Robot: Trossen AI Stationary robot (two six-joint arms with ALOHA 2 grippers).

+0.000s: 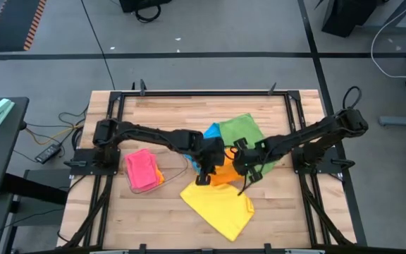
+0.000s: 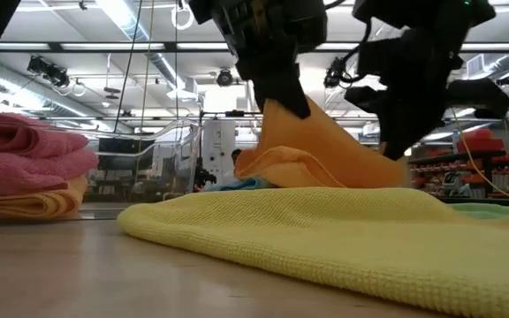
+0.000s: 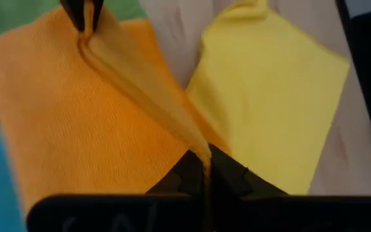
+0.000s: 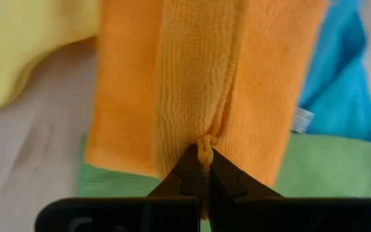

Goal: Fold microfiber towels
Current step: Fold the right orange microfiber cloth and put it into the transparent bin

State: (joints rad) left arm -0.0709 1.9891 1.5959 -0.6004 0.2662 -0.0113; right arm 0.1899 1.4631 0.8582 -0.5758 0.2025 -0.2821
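High view: orange towel [image 1: 224,171] lies at table centre, over the green towel [image 1: 242,130] and blue towel [image 1: 211,132]. Left gripper [image 1: 204,174] and right gripper [image 1: 244,171] each clamp one end of its raised ridge. Ridge runs left-right between them, so both arms are equally near.

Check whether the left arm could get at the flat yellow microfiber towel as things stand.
Probably not right away: the left claw is shut on the orange microfiber towel. The yellow microfiber towel lies uncovered beside it, so once it lets go the way looks free.
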